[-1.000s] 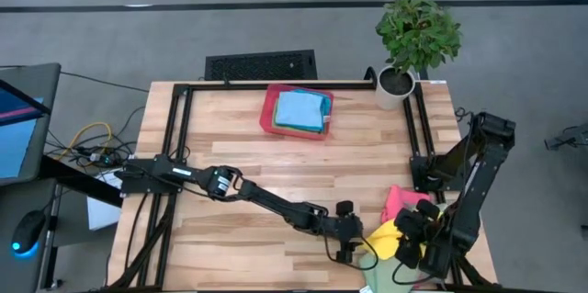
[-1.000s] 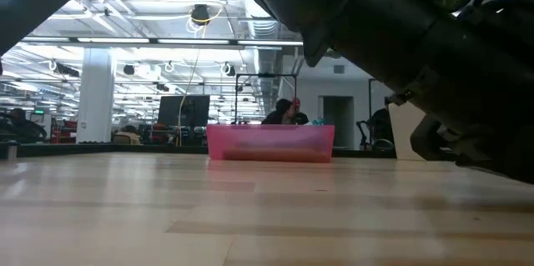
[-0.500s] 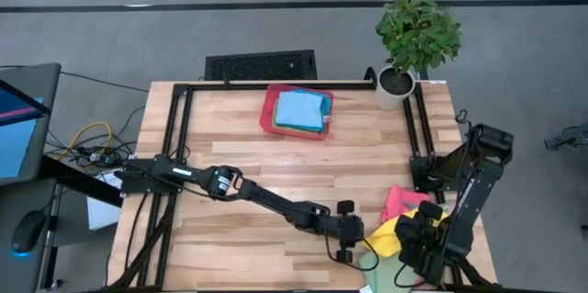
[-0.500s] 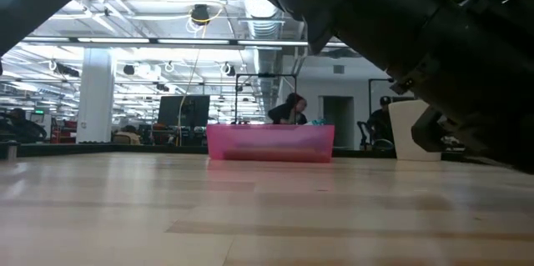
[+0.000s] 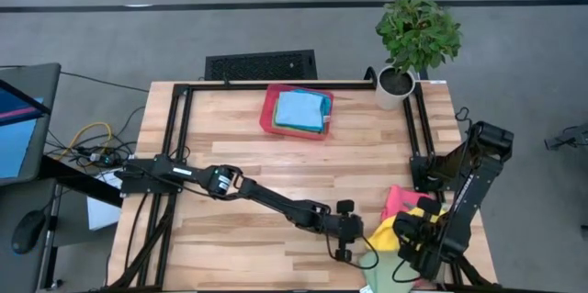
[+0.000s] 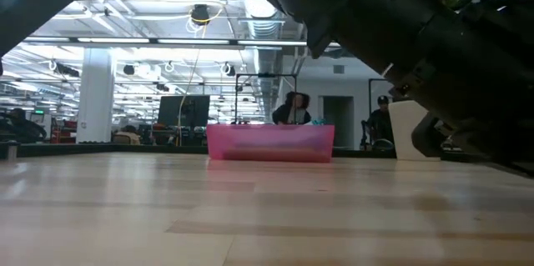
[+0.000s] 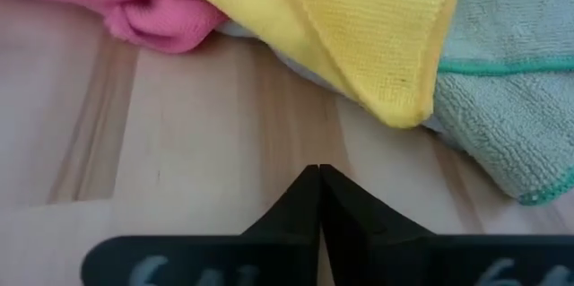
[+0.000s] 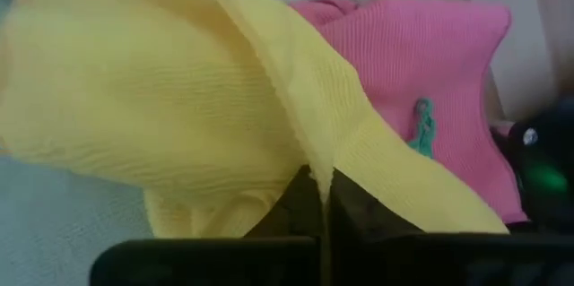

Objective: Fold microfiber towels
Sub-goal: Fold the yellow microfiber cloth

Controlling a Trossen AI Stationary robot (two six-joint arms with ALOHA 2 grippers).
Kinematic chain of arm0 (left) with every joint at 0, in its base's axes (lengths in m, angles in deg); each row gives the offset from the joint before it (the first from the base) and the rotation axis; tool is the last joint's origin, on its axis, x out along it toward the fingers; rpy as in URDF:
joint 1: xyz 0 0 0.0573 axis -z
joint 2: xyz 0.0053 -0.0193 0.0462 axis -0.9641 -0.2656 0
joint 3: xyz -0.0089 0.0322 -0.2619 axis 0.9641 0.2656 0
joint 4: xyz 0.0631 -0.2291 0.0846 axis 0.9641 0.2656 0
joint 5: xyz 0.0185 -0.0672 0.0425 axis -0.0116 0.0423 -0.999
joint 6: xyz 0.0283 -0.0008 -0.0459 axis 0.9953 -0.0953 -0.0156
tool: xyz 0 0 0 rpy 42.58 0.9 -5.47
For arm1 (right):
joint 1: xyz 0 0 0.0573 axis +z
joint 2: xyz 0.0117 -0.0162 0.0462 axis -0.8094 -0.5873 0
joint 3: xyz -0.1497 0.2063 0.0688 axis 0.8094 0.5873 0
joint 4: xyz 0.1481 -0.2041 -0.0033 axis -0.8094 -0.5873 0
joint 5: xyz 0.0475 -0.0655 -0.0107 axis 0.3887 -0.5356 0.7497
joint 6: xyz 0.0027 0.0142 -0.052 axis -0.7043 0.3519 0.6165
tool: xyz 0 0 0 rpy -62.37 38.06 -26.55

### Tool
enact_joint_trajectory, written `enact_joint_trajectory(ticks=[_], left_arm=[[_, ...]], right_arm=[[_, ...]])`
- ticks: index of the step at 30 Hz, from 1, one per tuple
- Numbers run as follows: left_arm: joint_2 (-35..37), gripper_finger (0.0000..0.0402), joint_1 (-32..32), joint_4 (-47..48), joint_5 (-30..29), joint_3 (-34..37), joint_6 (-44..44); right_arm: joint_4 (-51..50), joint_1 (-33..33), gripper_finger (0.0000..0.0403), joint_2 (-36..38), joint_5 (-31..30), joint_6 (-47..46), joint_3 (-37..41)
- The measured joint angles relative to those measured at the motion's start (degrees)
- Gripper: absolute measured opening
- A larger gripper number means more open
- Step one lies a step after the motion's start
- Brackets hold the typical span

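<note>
- Left gripper (image 7: 319, 171) rests on the bare table (image 5: 230, 146), fingers pressed together on nothing, just short of the yellow towel's (image 7: 359, 26) corner.
- Right gripper (image 8: 321, 178) is pinched closed on a fold of the yellow towel.
- Pink towel (image 8: 430, 62) and green towel (image 7: 511, 98) lie bunched against the yellow one at the near right edge.
- Folded blue towel (image 5: 300, 109) sits in the red tray (image 5: 268, 114) at the far side.

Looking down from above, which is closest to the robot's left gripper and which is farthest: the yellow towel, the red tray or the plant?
From the left gripper, near the table's front edge:
1. Yellow towel, right beside it, toward the right arm.
2. Red tray, at the back middle of the table.
3. Plant, at the back right corner, farthest.
</note>
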Motion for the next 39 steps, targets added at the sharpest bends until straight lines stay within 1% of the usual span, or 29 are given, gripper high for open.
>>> enact_joint_trajectory(ticks=[4,6,8,11,13,16,18,21,23,26,28,30,34,39], left_arm=[[2.9,0.0,0.0,7.5,0.2,0.2,-1.7],[5.0,0.0,0.0,10.1,-0.1,0.2,-1.7],[7.8,0.0,0.0,13.2,0.0,0.2,-1.4],[10.9,0.0005,0.2,17.8,1.8,0.0,-0.5],[12.2,0.0016,0.5,24.0,2.1,0.0,-0.3],[13.6,0.0043,1.0,33.2,2.1,0.2,-0.3],[14.0,0.0064,1.5,34.5,2.1,0.1,-0.3],[13.9,0.0101,2.6,33.8,1.4,0.1,-0.3],[13.8,0.0129,3.2,29.9,0.8,1.0,-0.1],[13.8,0.0171,3.5,23.7,-3.1,3.2,-0.3],[13.7,0.0197,3.4,20.0,-4.9,4.7,-1.1],[13.7,0.0217,3.1,16.6,-5.3,6.1,-2.2],[13.7,0.0242,2.3,11.0,-6.1,9.6,-5.2],[13.3,0.0247,1.9,9.4,-6.6,9.6,-5.7]], right_arm=[[-0.3,-2.2,0.0037,0.0,-2.5,2.7,-1.4],[-0.3,-3.2,0.0033,0.0,-5.2,4.7,-2.5],[-0.3,-3.9,0.002,0.0,-8.4,6.7,-3.7],[-0.2,-4.7,0.0016,0.1,-12.3,8.4,-4.7],[-0.3,-5.1,0.002,0.1,-13.4,8.4,-4.7],[-0.2,-5.8,0.0036,0.1,-14.3,8.4,-4.2],[0.3,-6.4,0.0039,0.1,-15.5,8.5,-4.1],[0.5,-7.1,0.0033,0.1,-16.9,9.0,-3.9],[0.6,-7.4,0.0027,0.1,-17.8,9.0,-3.9],[0.8,-7.4,0.0023,0.1,-18.1,9.0,-3.9],[0.9,-7.4,0.0028,0.1,-18.1,8.9,-3.9],[1.3,-7.4,0.0035,0.1,-18.1,8.9,-3.9],[1.7,-7.4,0.0039,0.1,-18.2,8.9,-3.9],[1.9,-7.8,0.0027,0.1,-19.2,8.9,-3.9]])
